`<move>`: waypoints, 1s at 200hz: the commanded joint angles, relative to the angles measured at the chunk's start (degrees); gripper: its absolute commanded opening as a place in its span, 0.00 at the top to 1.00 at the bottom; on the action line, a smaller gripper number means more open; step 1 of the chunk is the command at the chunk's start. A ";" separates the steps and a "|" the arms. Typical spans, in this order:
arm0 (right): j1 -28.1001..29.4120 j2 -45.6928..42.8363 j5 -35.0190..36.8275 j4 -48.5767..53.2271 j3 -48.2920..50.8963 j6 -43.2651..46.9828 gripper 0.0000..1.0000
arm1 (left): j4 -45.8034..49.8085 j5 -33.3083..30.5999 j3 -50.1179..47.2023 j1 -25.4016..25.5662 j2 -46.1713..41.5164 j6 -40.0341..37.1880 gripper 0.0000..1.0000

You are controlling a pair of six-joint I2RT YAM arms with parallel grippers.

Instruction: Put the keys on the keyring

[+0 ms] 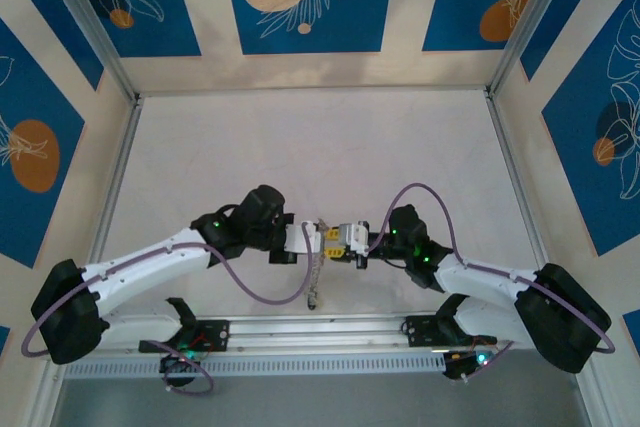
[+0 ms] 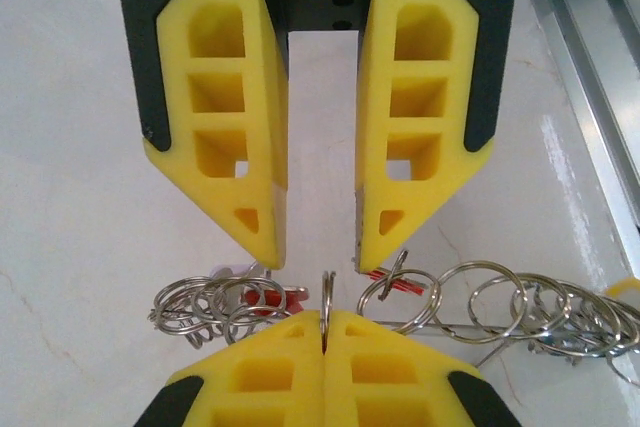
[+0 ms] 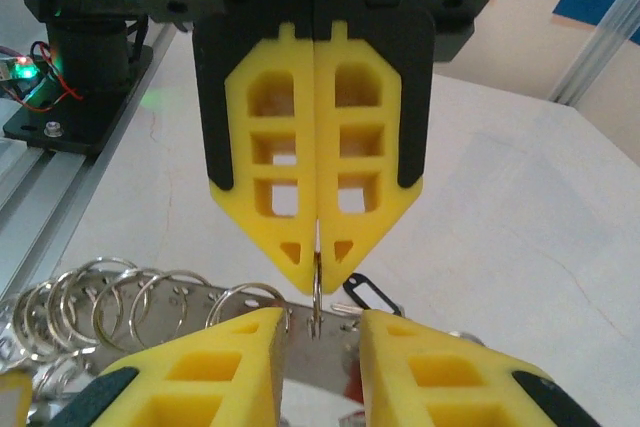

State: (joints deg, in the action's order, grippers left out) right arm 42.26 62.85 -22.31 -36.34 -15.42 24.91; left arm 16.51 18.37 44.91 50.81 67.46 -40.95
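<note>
My left gripper (image 2: 326, 319) is shut on a small silvery ring (image 2: 326, 292), seen edge-on. That ring (image 3: 317, 297) hooks into a flat metal strip (image 3: 200, 307) carrying several split rings (image 3: 110, 292). I cannot tell which silvery ring is the keyring. A red tag (image 2: 285, 299) and a black tag loop (image 3: 368, 295) lie among them, and the keys' own blades are too small to make out. My right gripper (image 3: 320, 322) faces the left one tip to tip, open, its fingers on either side of the held ring without touching it. From above, the left gripper (image 1: 318, 238) and the right gripper (image 1: 345, 239) meet at mid-table.
The ring cluster (image 1: 314, 282) trails from the grippers toward the near rail (image 1: 320, 332). More rings (image 2: 560, 312) stretch toward that rail. Framed walls (image 1: 115, 197) border the white table on the left, right and back.
</note>
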 commanded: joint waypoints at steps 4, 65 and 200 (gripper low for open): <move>0.41 0.72 1.03 1.18 -1.67 0.14 0.71 | 1.48 0.41 2.51 0.18 -0.17 -1.52 1.00; 0.93 3.10 0.20 0.45 -3.01 -0.99 0.72 | 0.55 1.35 2.43 0.33 0.42 -0.65 1.00; 2.39 5.39 1.29 -3.57 -3.12 -3.01 0.84 | -2.96 2.70 0.99 0.33 2.18 0.94 1.00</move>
State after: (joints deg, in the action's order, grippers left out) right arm 44.25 68.10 -20.64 -36.95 -17.26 22.46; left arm 16.14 18.63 45.47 50.81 69.19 -40.84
